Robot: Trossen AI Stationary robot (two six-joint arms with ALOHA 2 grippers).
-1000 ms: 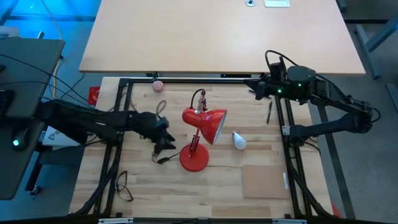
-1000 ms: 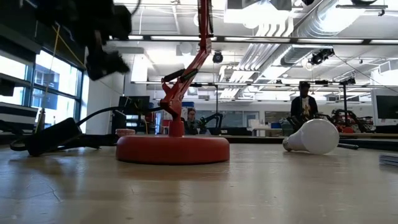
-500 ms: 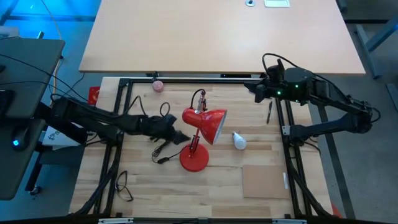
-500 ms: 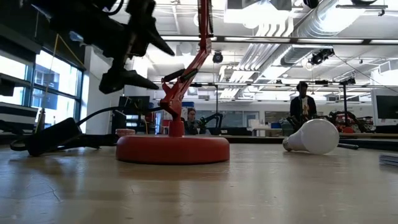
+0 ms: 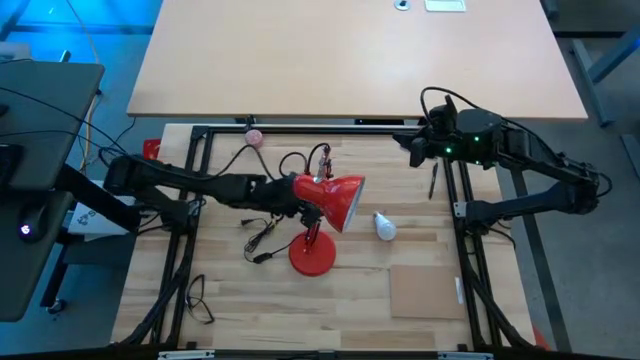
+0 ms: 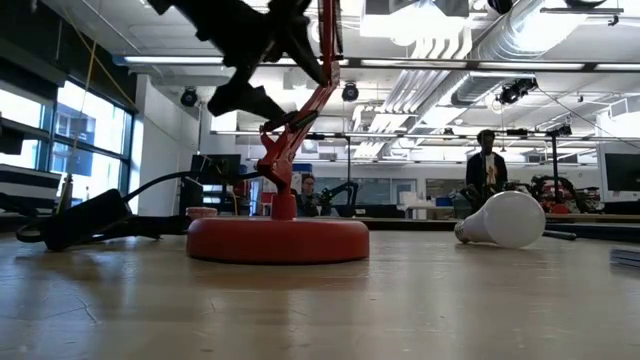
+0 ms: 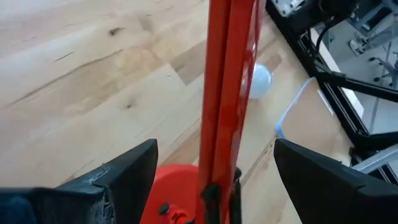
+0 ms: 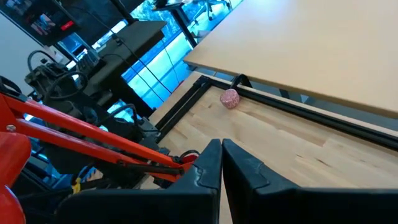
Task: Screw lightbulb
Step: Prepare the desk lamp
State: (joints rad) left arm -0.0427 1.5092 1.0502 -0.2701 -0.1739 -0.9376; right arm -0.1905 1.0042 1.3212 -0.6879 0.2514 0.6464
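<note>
A red desk lamp stands on its round base (image 5: 312,256) at mid-table, its shade (image 5: 342,200) tilted toward the right. The white lightbulb (image 5: 384,226) lies on its side on the wood to the right of the lamp and also shows in the low view (image 6: 505,220). My left gripper (image 7: 214,149) is open, raised above the table. Its two fingers stand on either side of the lamp's red arm (image 7: 225,81) without touching it. My right gripper (image 5: 412,148) is shut on nothing, held high at the far right, well away from the bulb.
A pink ball (image 5: 253,137) lies by the far frame rail. The lamp's black cord and plug (image 5: 262,236) trail left of the base. A brown board (image 5: 422,290) lies at the near right. Black frame rails (image 5: 462,230) border the table. A person stands in the room behind (image 6: 488,165).
My left gripper has travelled toward the table's right edge, from beside the cord to the lamp, rising a little and rolling as it went. Its open fingers now straddle the lamp's arm. The lamp and bulb have stayed in place.
</note>
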